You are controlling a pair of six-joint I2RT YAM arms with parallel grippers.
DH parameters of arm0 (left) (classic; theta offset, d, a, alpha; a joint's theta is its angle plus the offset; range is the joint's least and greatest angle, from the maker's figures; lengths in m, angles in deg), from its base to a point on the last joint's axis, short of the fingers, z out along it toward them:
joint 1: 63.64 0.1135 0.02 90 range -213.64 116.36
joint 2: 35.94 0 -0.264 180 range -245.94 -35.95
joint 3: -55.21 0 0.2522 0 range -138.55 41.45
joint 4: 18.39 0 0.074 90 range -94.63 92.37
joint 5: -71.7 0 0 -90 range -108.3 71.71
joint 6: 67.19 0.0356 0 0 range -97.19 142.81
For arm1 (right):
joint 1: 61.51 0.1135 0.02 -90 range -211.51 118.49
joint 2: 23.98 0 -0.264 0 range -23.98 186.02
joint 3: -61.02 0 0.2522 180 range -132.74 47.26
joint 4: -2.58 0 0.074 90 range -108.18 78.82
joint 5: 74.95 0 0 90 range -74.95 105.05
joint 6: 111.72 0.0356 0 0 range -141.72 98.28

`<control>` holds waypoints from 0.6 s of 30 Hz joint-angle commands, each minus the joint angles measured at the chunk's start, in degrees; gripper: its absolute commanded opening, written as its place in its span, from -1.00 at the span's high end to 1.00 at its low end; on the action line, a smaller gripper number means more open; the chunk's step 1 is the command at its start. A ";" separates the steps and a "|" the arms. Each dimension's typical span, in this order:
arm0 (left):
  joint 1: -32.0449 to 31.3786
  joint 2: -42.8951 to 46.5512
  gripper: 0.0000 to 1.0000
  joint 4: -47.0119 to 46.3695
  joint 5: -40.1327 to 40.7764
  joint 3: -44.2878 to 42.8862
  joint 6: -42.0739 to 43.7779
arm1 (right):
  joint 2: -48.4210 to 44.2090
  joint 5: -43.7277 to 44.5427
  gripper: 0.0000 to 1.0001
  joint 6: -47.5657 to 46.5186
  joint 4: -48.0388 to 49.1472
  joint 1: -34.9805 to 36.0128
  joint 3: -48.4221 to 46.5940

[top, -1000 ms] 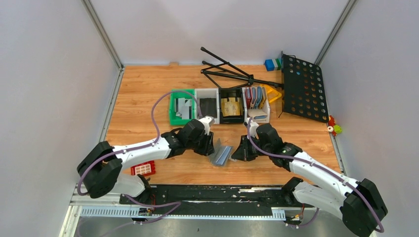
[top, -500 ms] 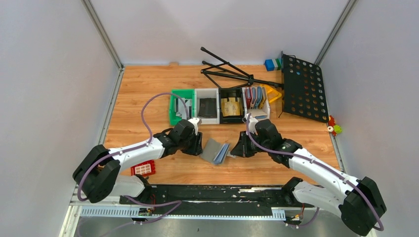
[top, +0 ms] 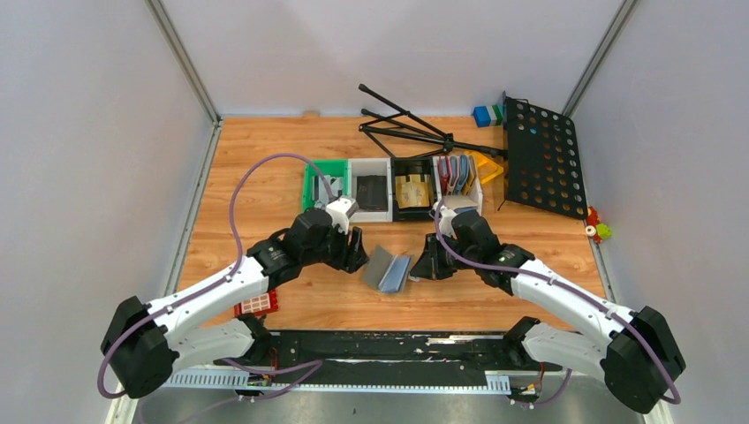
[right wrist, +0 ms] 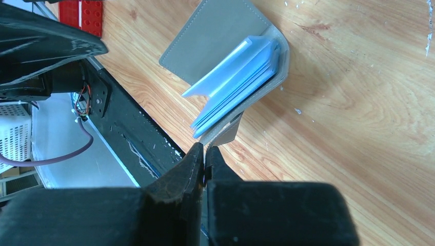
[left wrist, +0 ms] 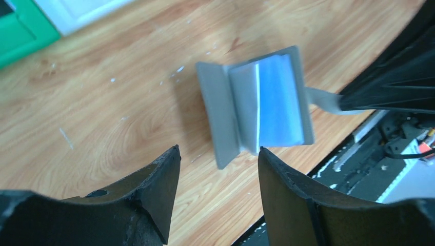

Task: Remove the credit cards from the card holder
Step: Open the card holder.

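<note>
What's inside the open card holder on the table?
Pale blue pockets fan up from the open card holder. Its grey strap sticks out of its edge, pinched by the right gripper. Any cards deeper in the pockets are hidden.

Wooden table (top: pixel 256 159), card holder (top: pixel 386 269) (open), bins (top: pixel 371 217)

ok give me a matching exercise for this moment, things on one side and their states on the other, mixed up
1 left gripper
2 right gripper
3 card holder
4 red brick

a pinching the card holder's strap
b partly open, blue pockets showing
c open, holding nothing
d on the table by its near edge

Pairs: 1-c, 2-a, 3-b, 4-d
</note>
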 commanded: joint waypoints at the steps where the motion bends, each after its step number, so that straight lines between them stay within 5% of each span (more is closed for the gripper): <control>1: -1.45 -0.22 -0.29 -0.07 -1.69 -3.81 3.13 | 0.57 -1.23 1.00 -1.20 0.80 -0.14 -2.85; 7: -5.41 -7.13 -0.66 0.02 -0.42 -6.53 3.38 | 1.07 -1.87 1.00 -1.20 0.82 -0.14 -3.11; 13: -10.41 -14.85 -0.94 4.64 9.13 -12.70 4.38 | 0.73 -2.18 1.00 -1.17 0.80 -0.10 -3.08; 18: -11.41 -18.89 -1.00 5.82 12.52 -14.61 4.36 | 0.42 -2.22 1.00 -1.36 0.33 -0.15 -3.01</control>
